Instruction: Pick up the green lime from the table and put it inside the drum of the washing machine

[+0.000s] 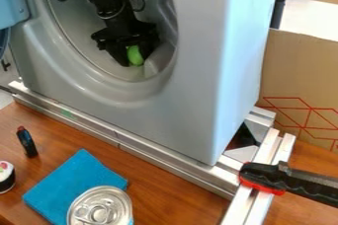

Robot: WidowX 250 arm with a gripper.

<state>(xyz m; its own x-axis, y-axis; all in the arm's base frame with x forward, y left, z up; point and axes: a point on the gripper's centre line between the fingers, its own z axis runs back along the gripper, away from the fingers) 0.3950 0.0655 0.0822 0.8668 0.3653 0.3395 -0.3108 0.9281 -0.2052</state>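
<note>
The gripper (pixel 137 57) hangs inside the round opening of the grey washing-machine-like housing (pixel 191 95), low in the drum near its bottom edge. Between its two fingers is a bright green object (pixel 135 56), which the fingers press from both sides. What the green object is, I cannot tell. The drum wall (pixel 86 36) curves around the gripper, and the raised lower lip of the opening lies just below it.
Metal rails run along the housing's base. On the wooden table are a blue cloth (pixel 74 184), a can (pixel 100 207), a small dark bottle (pixel 27 141) and a white-topped round container (pixel 6 176). A black-and-red clamp (pixel 264 177) sits at right; cardboard (pixel 300 76) stands behind.
</note>
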